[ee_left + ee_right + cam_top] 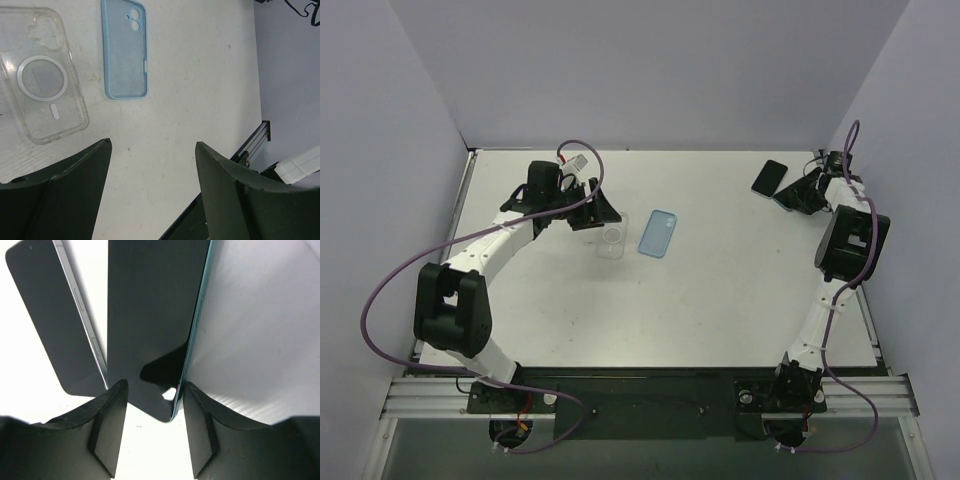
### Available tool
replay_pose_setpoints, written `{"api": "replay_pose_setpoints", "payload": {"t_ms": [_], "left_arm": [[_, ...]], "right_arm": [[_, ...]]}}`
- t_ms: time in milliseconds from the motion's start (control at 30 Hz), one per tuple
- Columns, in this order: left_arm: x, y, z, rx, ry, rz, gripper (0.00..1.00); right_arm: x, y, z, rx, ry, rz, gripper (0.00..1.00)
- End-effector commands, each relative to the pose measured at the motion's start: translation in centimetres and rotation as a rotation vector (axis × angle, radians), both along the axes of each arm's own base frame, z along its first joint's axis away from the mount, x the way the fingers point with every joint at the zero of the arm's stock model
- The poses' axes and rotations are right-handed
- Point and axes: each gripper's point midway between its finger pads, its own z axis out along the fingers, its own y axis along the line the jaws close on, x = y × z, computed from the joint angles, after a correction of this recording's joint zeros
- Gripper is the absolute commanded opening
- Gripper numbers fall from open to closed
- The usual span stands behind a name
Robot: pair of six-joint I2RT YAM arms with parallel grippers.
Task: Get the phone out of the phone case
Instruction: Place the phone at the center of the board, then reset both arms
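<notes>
L pincer (152, 145) spread nr clear case (45, 75), blue case (125, 50); R pincer (155, 385) spread over teal-edged phone (150, 305).

On the white table (200, 75) a clear phone case (42, 75) (white ring and small bar on its back) lies at 10 o'clock, cut off by the frame's edge. A blue phone case (125, 50) lies just beside it at 12 o'clock, not touching. The left tool (152, 145) shows at 6 o'clock, its dark fingers (75, 190) spread wide over the table.

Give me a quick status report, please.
Left gripper open, empty, near clear case and blue case. Right gripper straddles teal-edged phone, grip unclear. Second phone close beside.
</notes>
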Motion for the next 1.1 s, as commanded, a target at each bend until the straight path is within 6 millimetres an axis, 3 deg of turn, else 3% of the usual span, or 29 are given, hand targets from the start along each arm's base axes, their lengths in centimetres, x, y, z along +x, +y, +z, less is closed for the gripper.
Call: {"api": "replay_pose_setpoints", "payload": {"t_ms": [0, 67, 100, 233, 333, 367, 400, 433, 467, 500, 533, 567, 600, 667, 767, 933, 1067], "left_arm": [[0.8, -0.1, 0.5, -0.017, -0.041, -0.011, 0.78], [0.8, -0.1, 0.5, -0.015, -0.043, -0.012, 0.78], [0.7, -0.1, 0.4, -0.014, -0.041, -0.013, 0.78], [0.7, 0.0, 0.5, -0.011, -0.049, -0.009, 0.78], [0.6, 0.0, 0.6, -0.006, -0.051, -0.009, 0.78], [0.7, 0.0, 0.6, -0.005, -0.056, -0.009, 0.78], [0.7, 0.1, 0.7, 0.000, -0.063, -0.006, 0.78], [0.8, 0.2, 0.8, 0.003, -0.069, -0.004, 0.78], [0.8, 0.2, 0.9, 0.010, -0.075, -0.002, 0.78], [0.8, 0.3, 0.8, 0.015, -0.078, 0.002, 0.78], [0.8, 0.5, 0.7, 0.029, -0.081, 0.004, 0.78], [0.8, 0.6, 0.7, 0.035, -0.086, 0.010, 0.78], [0.9, 0.8, 0.8, 0.044, -0.097, 0.017, 0.78], [1.0, 0.8, 0.8, 0.055, -0.117, 0.022, 0.78], [0.9, 0.9, 1.4, 0.076, -0.162, 0.028, 0.78], [0.5, 0.9, 2.8, 0.125, -0.272, 0.041, 0.78], [-0.4, 1.2, 5.6, 0.164, -0.429, 0.076, 0.79]], "right_arm": [[-1.3, -1.9, 2.3, -0.117, 0.061, -0.030, 0.48], [-2.5, -2.5, 3.5, -0.176, 0.104, -0.048, 0.53], [-3.2, -2.6, 3.8, -0.201, 0.129, -0.052, 0.67], [-6.0, -2.1, 7.2, -0.318, 0.144, -0.067, 0.71], [-9.4, 0.1, 10.0, -0.379, 0.112, -0.055, 0.72], [-9.8, 0.6, 12.8, -0.405, 0.036, -0.063, 0.72], [-11.0, 2.0, 11.6, -0.409, 0.050, -0.035, 0.73], [-12.0, 2.9, 13.6, -0.419, -0.005, -0.029, 0.73], [-13.1, 4.6, 12.6, -0.421, 0.000, 0.012, 0.73], [-14.2, 5.5, 14.5, -0.428, -0.059, 0.015, 0.73], [-15.5, 7.3, 13.3, -0.423, -0.058, 0.061, 0.73], [-17.5, 8.2, 13.5, -0.423, -0.084, 0.077, 0.73], [-17.8, 9.8, 13.8, -0.422, -0.123, 0.114, 0.73], [-20.4, 12.2, 14.2, -0.419, -0.178, 0.163, 0.73], [-24.3, 14.4, 14.7, -0.407, -0.270, 0.220, 0.74], [-29.2, 15.1, 15.9, -0.395, -0.383, 0.249, 0.74], [-33.1, 14.4, 17.6, -0.396, -0.497, 0.244, 0.75]]}}
